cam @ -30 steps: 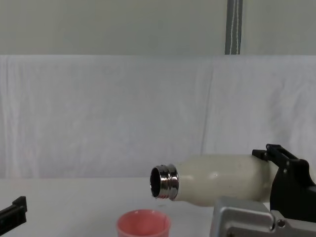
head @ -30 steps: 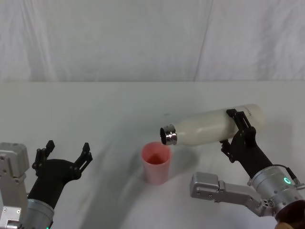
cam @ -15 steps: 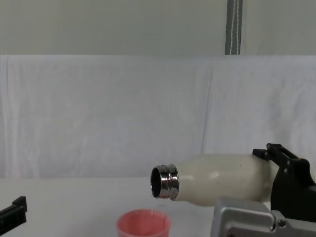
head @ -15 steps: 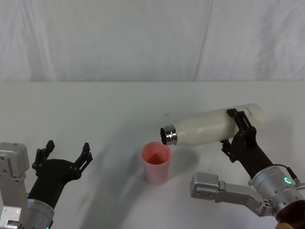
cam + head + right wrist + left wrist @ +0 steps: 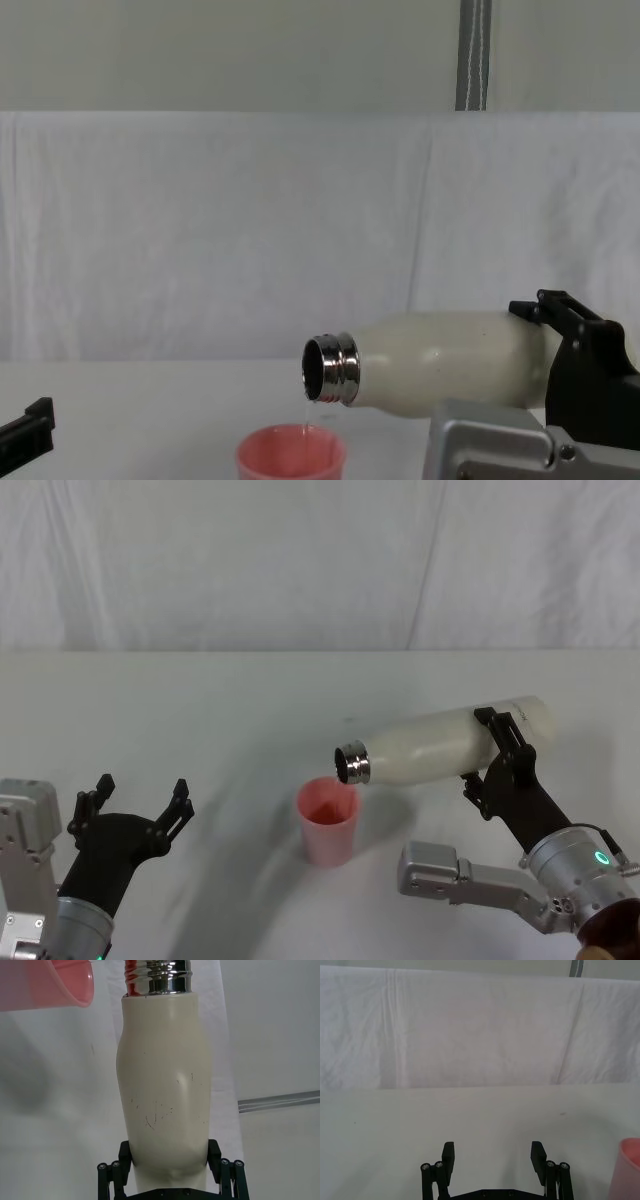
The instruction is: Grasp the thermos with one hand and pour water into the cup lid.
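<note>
The right hand (image 5: 503, 748) is closed around the lower body of the thermos (image 5: 440, 745), one black jaw on each side of it, as the right wrist view shows (image 5: 165, 1085). It holds the thermos up off the surface (image 5: 200, 700), tipped almost level, base toward the robot's right and steel neck toward the left and slightly down. The open mouth sits just above and a little to the right of the cup lid (image 5: 326, 820). In the chest view a thin stream of water runs from the lower lip of the neck of the thermos (image 5: 430, 360) down into the cup lid (image 5: 291, 452).

The cup lid stands upright on the white surface near the middle, apart from the thermos.

The left hand (image 5: 138, 802) hovers low at the robot's left, well apart from the cup lid, jaws spread wide and holding nothing; its fingers (image 5: 448, 1157) frame bare surface, with the pink edge of the cup lid (image 5: 627, 1170) off to one side.

A white cloth (image 5: 300, 560) hangs behind the surface.
</note>
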Motion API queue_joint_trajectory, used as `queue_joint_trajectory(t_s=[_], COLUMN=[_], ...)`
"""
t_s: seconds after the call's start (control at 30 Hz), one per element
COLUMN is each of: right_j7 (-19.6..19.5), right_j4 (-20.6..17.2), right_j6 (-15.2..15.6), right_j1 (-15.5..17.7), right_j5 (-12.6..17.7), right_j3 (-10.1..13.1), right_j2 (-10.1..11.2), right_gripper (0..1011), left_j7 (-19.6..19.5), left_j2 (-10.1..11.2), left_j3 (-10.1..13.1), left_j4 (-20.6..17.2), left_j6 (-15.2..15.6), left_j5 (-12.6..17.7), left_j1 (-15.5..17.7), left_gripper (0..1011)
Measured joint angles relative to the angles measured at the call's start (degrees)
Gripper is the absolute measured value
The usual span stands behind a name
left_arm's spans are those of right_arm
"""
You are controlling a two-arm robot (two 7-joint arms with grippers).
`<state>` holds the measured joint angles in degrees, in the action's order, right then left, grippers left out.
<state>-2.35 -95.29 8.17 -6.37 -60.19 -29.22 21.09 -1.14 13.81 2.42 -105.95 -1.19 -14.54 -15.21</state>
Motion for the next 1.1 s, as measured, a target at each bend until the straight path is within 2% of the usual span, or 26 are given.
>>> queue_joint_trajectory(t_s=[1.1], right_j7=[0.25], right_j4=[-0.03], right_j6=[0.14], right_j1=[-0.36], right_j5=[-0.31], right_j3=[-0.28], right_j2=[0.1], right_gripper=[948], left_j7=[0.0], left_j2=[0.0], left_j3=[0.0], left_j4=[0.0], left_j6=[0.0], left_j5=[0.0], left_j1=[0.0], left_gripper=[1001])
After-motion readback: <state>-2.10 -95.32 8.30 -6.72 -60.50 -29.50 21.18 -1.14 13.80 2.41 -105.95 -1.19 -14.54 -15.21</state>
